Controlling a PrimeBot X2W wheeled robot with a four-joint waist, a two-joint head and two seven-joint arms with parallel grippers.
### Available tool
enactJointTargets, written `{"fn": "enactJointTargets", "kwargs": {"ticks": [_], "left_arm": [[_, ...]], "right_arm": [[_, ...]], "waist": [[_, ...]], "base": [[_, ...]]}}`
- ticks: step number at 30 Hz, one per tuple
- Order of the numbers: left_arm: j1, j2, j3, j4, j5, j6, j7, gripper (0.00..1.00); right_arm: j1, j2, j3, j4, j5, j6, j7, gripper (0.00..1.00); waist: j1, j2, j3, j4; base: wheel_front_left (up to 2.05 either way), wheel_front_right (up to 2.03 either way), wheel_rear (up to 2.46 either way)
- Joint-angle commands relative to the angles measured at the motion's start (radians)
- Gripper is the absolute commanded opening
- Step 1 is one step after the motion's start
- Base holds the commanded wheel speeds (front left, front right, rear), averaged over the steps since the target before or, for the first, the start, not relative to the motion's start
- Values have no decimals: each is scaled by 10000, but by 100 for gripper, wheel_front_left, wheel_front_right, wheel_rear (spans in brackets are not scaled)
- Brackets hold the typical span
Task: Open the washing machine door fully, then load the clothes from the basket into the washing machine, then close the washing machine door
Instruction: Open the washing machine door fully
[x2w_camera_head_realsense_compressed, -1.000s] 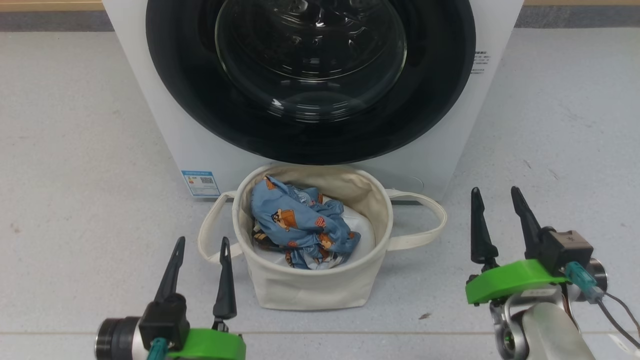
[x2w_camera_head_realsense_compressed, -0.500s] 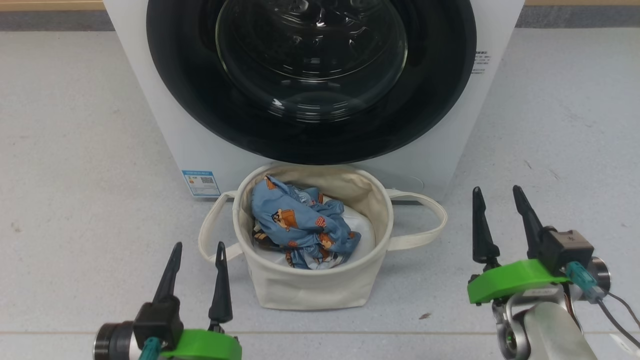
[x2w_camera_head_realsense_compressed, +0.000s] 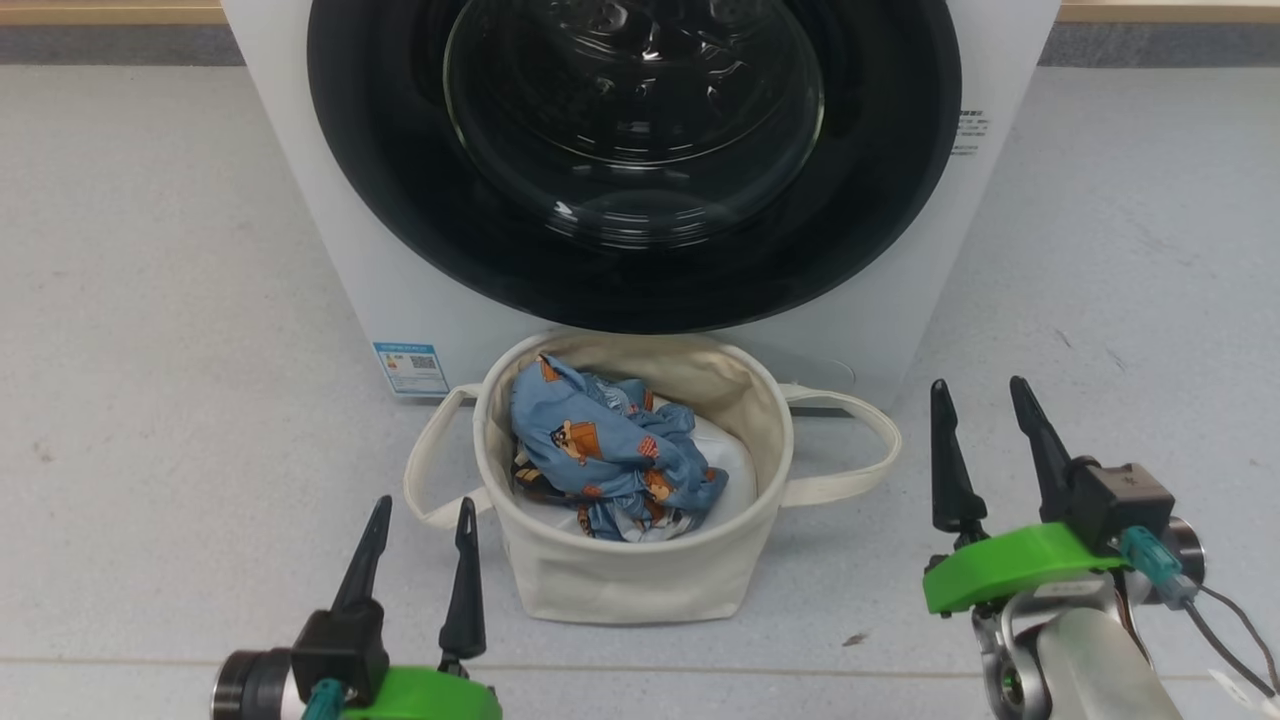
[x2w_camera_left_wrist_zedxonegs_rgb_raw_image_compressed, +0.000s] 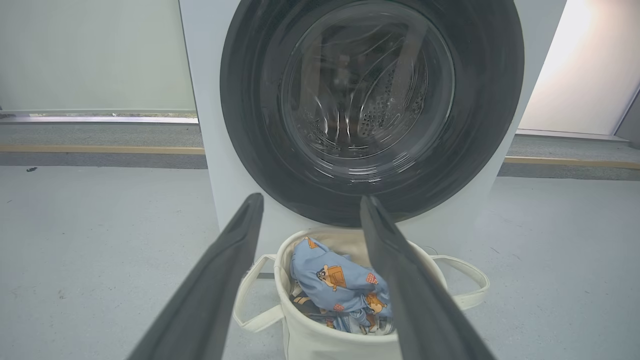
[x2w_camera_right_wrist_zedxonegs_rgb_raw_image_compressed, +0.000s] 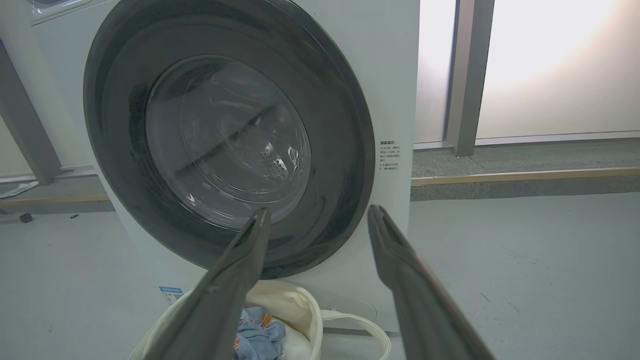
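Washing machine door (x2w_camera_head_realsense_compressed: 635, 160) shut, flush on the front of the white washing machine (x2w_camera_head_realsense_compressed: 300, 220). Directly below the door, on the grey floor (x2w_camera_head_realsense_compressed: 150, 300), the basket (x2w_camera_head_realsense_compressed: 630, 585), close against the machine's front, contact not clear, loop handles out to either side. Inside, the clothes (x2w_camera_head_realsense_compressed: 610, 450), a crumpled blue heap over a white bundle (x2w_camera_head_realsense_compressed: 725, 455). Left gripper (x2w_camera_head_realsense_compressed: 425, 502) low beside the basket's left handle, not touching it, fingers spread wide and empty, pointed toward the machine. Right gripper (x2w_camera_head_realsense_compressed: 978, 384) further off to the basket's right, just past the right handle loop, fingers likewise wide apart, nothing between them. Door above and ahead of both grippers, well apart from each. Blue label (x2w_camera_head_realsense_compressed: 410, 368) low on the machine's front, left of the basket.
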Motion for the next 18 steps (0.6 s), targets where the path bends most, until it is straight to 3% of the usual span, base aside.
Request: {"fn": "enactJointTargets", "kwargs": {"ticks": [1, 18], "left_arm": [[-344, -21, 229, -322, 123, -7, -120, 100], [-373, -22, 178, -205, 520, -130, -120, 100]], "right_arm": [[-180, -62, 272, -291, 67, 0, -124, 100], [-262, -62, 108, -286, 148, 0, -124, 100]], "waist": [[0, 0, -4, 12], [0, 0, 124, 57]], "base": [[102, 40, -143], [142, 86, -228]]}}
